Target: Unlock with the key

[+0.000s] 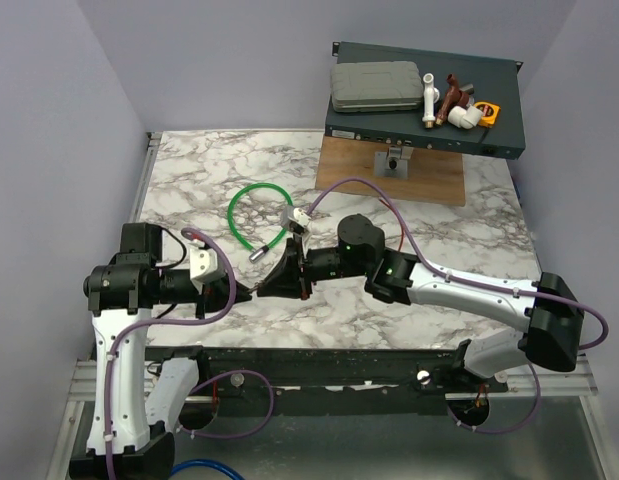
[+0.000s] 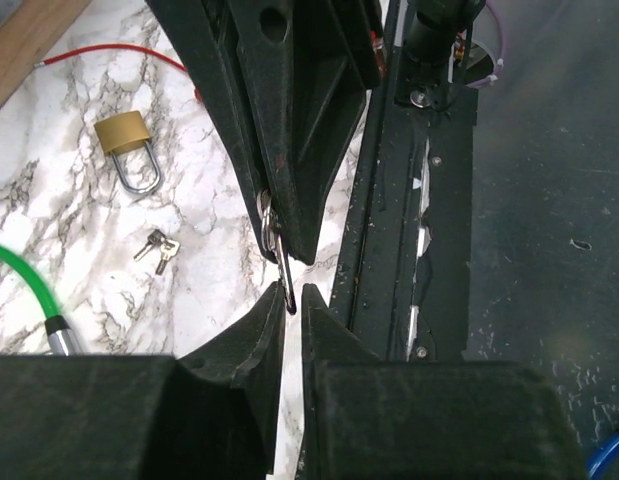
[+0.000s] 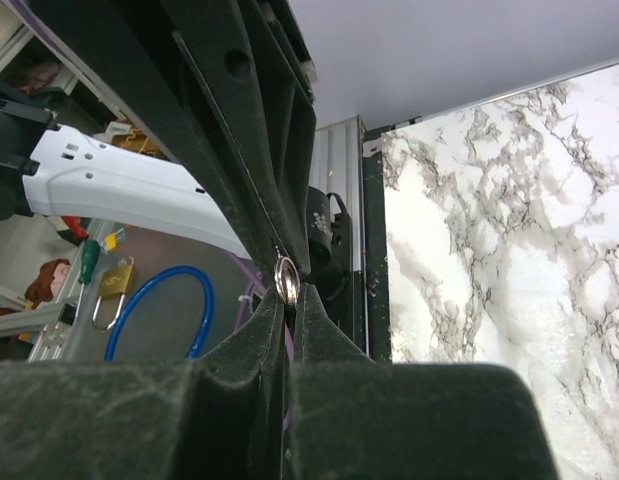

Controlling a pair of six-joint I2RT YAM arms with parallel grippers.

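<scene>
Pinching key (image 2: 286, 283), likely light, stiff, slippery: left gripper (image 2: 292, 298) from nine o'clock, right gripper (image 2: 286, 245) from three; best gripped across flats.

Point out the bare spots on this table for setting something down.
Bare marble: right side, between the wooden board and the right arm; also the far left corner behind the green cable loop. Crowded: the middle, where the left gripper and right gripper pinch the key.

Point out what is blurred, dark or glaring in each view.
Top view: even light, marble table sharp, shadows soft. Left wrist view: own jaws a dark blur up close, padlock in focus. Right wrist view: jaws black and soft, metal ring glinting, marble bright, nearly washed out.
</scene>
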